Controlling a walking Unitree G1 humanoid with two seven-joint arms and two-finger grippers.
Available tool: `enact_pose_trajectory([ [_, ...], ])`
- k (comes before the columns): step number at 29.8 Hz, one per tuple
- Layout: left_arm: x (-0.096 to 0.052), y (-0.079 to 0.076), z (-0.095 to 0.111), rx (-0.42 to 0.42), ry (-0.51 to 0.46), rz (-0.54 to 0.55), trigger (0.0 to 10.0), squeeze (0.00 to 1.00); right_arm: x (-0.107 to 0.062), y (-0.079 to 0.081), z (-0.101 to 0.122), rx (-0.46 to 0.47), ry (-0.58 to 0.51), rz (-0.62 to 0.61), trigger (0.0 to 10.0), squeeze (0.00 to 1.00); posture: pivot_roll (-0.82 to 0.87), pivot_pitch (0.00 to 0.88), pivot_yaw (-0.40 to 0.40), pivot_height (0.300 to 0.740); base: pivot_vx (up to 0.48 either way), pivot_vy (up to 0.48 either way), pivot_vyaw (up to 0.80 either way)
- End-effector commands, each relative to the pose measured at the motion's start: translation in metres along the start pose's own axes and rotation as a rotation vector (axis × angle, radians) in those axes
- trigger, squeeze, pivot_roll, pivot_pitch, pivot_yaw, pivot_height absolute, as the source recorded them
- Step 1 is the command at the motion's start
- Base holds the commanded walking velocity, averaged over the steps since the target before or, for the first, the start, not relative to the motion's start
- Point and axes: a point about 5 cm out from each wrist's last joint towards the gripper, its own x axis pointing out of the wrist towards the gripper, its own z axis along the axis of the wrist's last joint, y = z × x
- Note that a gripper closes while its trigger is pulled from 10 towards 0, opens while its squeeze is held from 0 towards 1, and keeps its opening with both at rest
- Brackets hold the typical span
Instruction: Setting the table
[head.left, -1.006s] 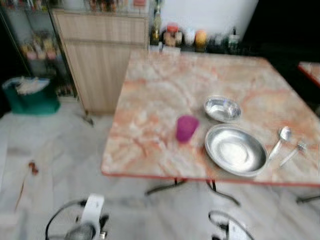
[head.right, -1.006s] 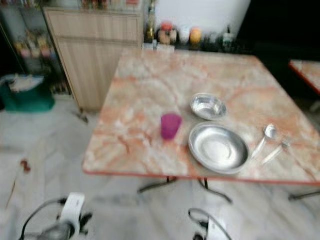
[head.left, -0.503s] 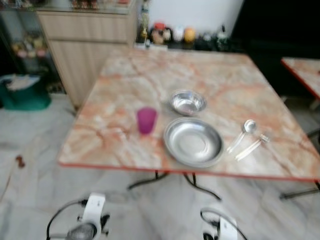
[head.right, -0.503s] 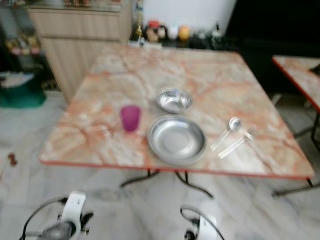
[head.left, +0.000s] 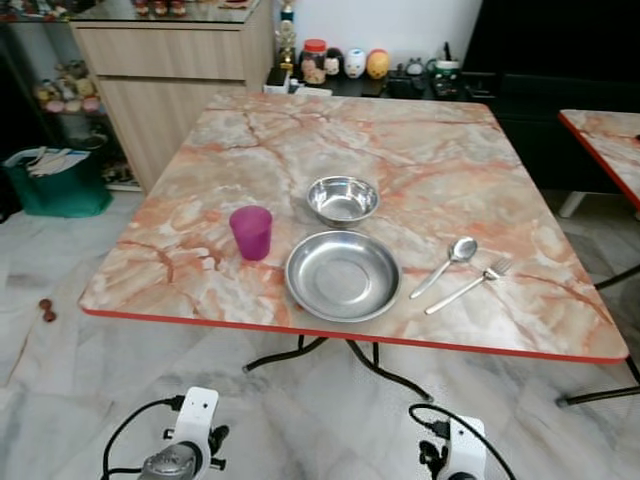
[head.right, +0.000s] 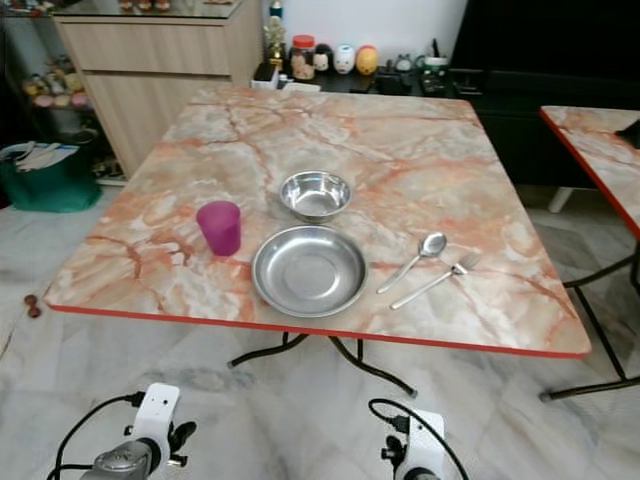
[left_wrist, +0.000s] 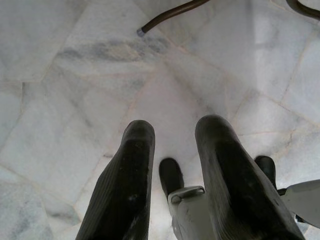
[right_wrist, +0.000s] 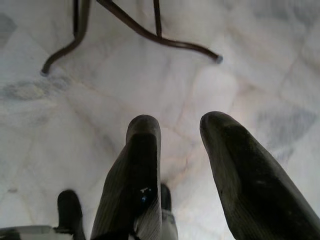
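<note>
Up and fwd of both low-hanging end effectors, left (left_wrist: 172, 145) and right (right_wrist: 180, 145) both spread apart w/ nothing held, plate (head.left: 343, 275) sits near bench (head.left: 300, 150) front edge, spoon (head.left: 446, 263) + fork (head.left: 468, 286) angled on right-arm side, so prob right reaches first.

Wooden cabinet (head.left: 175, 70), green bin (head.left: 55, 185), jars (head.left: 345, 63), marble floor (head.left: 60, 400)

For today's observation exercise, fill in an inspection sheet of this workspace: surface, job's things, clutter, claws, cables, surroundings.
Surface: marble table, red edge.
Job's things: plate near front edge; bowl behind it; purple cup to its left; spoon and fork to its right.
Clutter: nothing seen on the table.
Claws: left claw and right claw open, empty, hanging above the floor.
Cables: black cable at the left wrist.
Surroundings: cabinet, jars, green bin.
</note>
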Motion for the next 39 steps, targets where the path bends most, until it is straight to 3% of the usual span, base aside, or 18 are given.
enact_pose_trajectory([
  [1,-0.001,0.0,-0.008,0.026,0.034,-0.007,10.0,0.0,0.0,-0.003,0.003,-0.004,-0.032,-0.018,10.0,0.0,0.03,0.0,-0.047,0.74,0.0,0.0,0.0],
  [6,-0.002,0.0,-0.011,0.036,0.042,-0.007,10.0,0.0,-0.002,-0.008,0.009,-0.072,-0.094,-0.034,10.0,0.0,0.03,0.0,-0.053,0.74,0.0,0.0,0.0],
  [10,-0.004,0.003,-0.015,0.038,0.052,-0.004,10.0,0.0,-0.008,-0.008,0.017,-0.053,-0.254,-0.037,10.0,0.0,0.02,0.0,-0.054,0.74,0.0,0.0,0.0],
  [15,-0.004,0.004,-0.016,0.046,0.055,-0.008,10.0,0.0,-0.017,-0.01,0.024,-0.063,-0.378,-0.053,10.0,0.0,0.02,0.0,-0.053,0.74,0.0,0.0,0.0],
  [17,-0.004,0.004,-0.016,0.049,0.054,-0.01,10.0,0.0,-0.028,-0.006,0.036,-0.086,-0.493,-0.038,10.0,0.0,0.02,0.0,-0.058,0.74,0.0,0.0,0.0],
  [20,-0.004,0.003,-0.015,0.052,0.05,-0.011,10.0,0.0,-0.04,-0.002,0.046,-0.109,-0.571,-0.034,10.0,0.0,0.02,0.0,-0.06,0.74,0.0,0.0,0.0],
  [29,-0.002,0.0,-0.01,0.063,0.042,-0.017,10.0,0.0,-0.085,0.004,0.073,-0.076,-0.71,-0.081,10.0,0.0,0.0,0.0,-0.054,0.74,0.0,0.0,0.0],
  [31,-0.002,0.0,-0.01,0.063,0.042,-0.016,10.0,0.0,-0.088,0.004,0.077,-0.071,-0.718,-0.083,10.0,0.0,0.0,0.0,-0.054,0.74,0.0,0.0,0.0],
  [34,-0.001,0.001,-0.007,0.063,0.039,-0.013,10.0,0.0,-0.087,0.001,0.106,-0.039,-0.756,-0.091,10.0,0.0,-0.01,0.0,-0.05,0.74,0.0,0.0,0.0],
  [36,-0.001,0.002,-0.005,0.056,0.035,-0.01,10.0,0.0,-0.077,-0.001,0.143,-0.012,-0.813,-0.076,10.0,0.0,-0.01,0.0,-0.051,0.74,0.0,0.0,0.0],
  [37,-0.001,0.002,-0.005,0.056,0.035,-0.01,10.0,0.0,-0.077,-0.001,0.143,-0.012,-0.813,-0.076,10.0,0.0,-0.01,0.0,-0.051,0.74,0.0,0.0,0.0],
  [39,-0.001,0.002,-0.004,0.046,0.032,-0.008,10.0,0.0,-0.072,0.001,0.164,0.022,-0.838,-0.054,10.0,0.0,0.0,0.0,-0.055,0.74,0.0,0.0,0.0],
])
